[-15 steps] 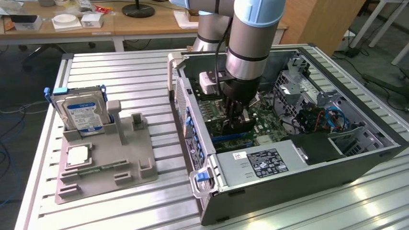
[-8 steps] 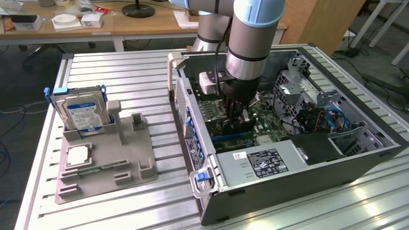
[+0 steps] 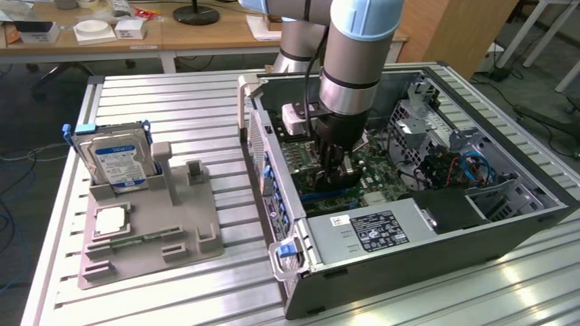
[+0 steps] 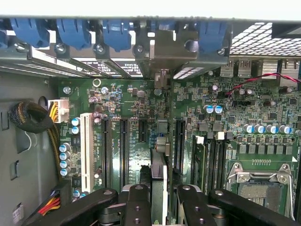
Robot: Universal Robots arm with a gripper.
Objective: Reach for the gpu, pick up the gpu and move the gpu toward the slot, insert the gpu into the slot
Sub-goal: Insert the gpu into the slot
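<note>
Right, the bench (image 3: 181,109) carries the open computer case (image 3: 507,224) toward its right-hand edge in the exterior view, with the grey parts tray (image 3: 154,238) beside it, the hard drive (image 3: 113,159) standing upright at the tray's far corner. The arm reaches down into the case — gripper (image 4: 158,197) clenched on the gpu (image 4: 159,174), held edge-on over the green motherboard (image 4: 263,108), in line with a dark slot (image 4: 162,127) among the expansion slots — its metal bracket (image 4: 162,52) against the case's rear wall.
</note>
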